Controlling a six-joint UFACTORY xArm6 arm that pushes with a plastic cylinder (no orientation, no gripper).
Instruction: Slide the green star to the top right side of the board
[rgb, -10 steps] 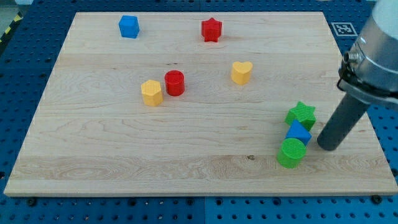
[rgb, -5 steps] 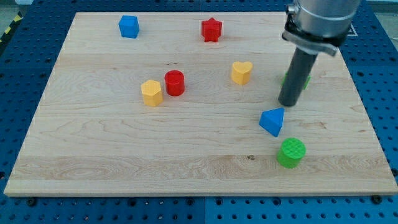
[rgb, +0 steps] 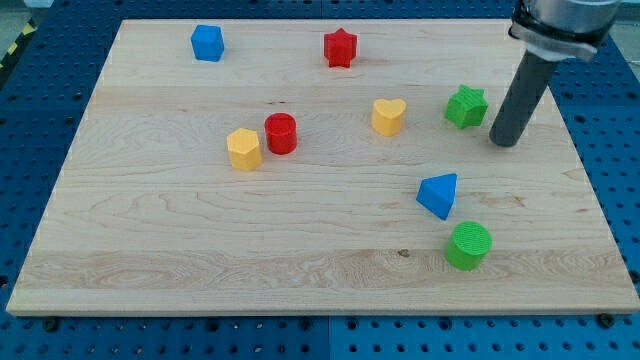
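Tip (rgb: 505, 142) of my clawless rod sits lower-right of the green star (rgb: 466, 106), poorly placed for pushing it up-right.

My rod comes down from the view's top right, leaning slightly; my tip (rgb: 505, 141) rests at board height.

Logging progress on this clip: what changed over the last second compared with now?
The green star went from the lower-right cluster up the board toward the view's top. The blue triangular block shifted left, off the green cylinder. My tip now sits just right of the star. The other blocks stayed put.
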